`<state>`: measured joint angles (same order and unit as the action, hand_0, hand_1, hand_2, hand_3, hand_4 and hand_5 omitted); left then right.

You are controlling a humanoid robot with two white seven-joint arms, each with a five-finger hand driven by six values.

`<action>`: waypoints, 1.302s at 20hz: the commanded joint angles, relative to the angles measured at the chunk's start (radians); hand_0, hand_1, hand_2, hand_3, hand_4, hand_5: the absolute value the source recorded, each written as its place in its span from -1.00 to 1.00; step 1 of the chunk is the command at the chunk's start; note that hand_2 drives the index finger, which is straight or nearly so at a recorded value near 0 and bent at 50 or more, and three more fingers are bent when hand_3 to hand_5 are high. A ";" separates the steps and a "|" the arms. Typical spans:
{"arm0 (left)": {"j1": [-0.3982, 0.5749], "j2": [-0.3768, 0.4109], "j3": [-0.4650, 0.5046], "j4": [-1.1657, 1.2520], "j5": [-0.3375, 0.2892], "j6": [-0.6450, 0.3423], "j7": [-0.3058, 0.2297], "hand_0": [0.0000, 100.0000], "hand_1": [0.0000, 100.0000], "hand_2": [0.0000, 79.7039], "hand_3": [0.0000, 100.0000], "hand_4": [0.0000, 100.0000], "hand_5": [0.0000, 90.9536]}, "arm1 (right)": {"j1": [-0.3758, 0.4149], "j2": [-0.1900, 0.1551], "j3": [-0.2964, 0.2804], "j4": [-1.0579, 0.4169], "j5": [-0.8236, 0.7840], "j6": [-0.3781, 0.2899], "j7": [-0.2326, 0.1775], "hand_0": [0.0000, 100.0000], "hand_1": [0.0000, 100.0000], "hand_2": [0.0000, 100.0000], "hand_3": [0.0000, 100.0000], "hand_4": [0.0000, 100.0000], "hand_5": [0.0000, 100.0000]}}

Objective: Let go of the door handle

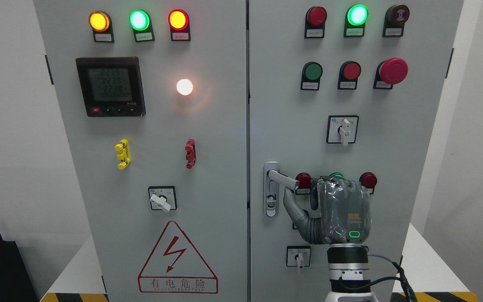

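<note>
While the grey electrical cabinet [208, 176] fills nearly the whole head view, its two doors meet at a vertical seam just right of the middle. On the left door sit a dark digital meter [110, 86], a lit white lamp [184, 87], a row of three glowing indicator lamps [138, 20] along the top, a red-edged warning triangle [177, 258] near the bottom, a small rotary switch [162, 199], and a yellow clip [122, 154] and a red clip [190, 153]. On the right door there are more lamps and push buttons, a red mushroom button [393, 70] and a white selector switch [343, 129]. The silver door handle [271, 188] is mounted at the right door's left edge; its lever juts out to the right, tilted slightly down. The right hand [333, 209], its arm coming up from the bottom edge right of the middle, is raised with its back to the camera just right of the lever. Its fingers are curled shut and grasp nothing, and the thumb [292, 206] reaches up-left, its tip close under the lever's end; I cannot tell whether it touches.
</note>
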<state>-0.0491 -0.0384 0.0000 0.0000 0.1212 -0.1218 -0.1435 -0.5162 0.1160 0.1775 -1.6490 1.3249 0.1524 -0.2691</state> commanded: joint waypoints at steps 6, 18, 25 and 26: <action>0.000 0.000 0.011 0.017 0.000 0.001 0.001 -0.76 -0.22 -1.00 -1.00 -1.00 -1.00 | -0.005 -0.003 -0.010 0.002 -0.013 -0.001 -0.001 -0.13 -0.53 0.94 1.00 0.89 0.96; 0.000 0.000 0.011 0.017 0.000 0.001 0.001 -0.76 -0.22 -1.00 -1.00 -1.00 -1.00 | -0.005 -0.003 -0.009 0.000 -0.033 -0.001 -0.002 -0.14 -0.52 0.94 1.00 0.89 0.96; 0.000 0.000 0.011 0.015 -0.002 -0.001 0.001 -0.76 -0.22 -1.00 -1.00 -1.00 -1.00 | 0.012 -0.018 0.003 -0.003 -0.033 -0.007 -0.016 -0.13 -0.52 0.94 1.00 0.89 0.96; 0.000 0.000 0.011 0.020 0.002 0.001 0.001 -0.76 -0.22 -1.00 -1.00 -1.00 -1.00 | 0.024 -0.025 0.010 -0.011 -0.033 -0.007 -0.021 -0.13 -0.52 0.94 1.00 0.89 0.96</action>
<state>-0.0491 -0.0387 0.0000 0.0000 0.1213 -0.1217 -0.1435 -0.5124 0.1101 0.1737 -1.6504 1.2929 0.1470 -0.2837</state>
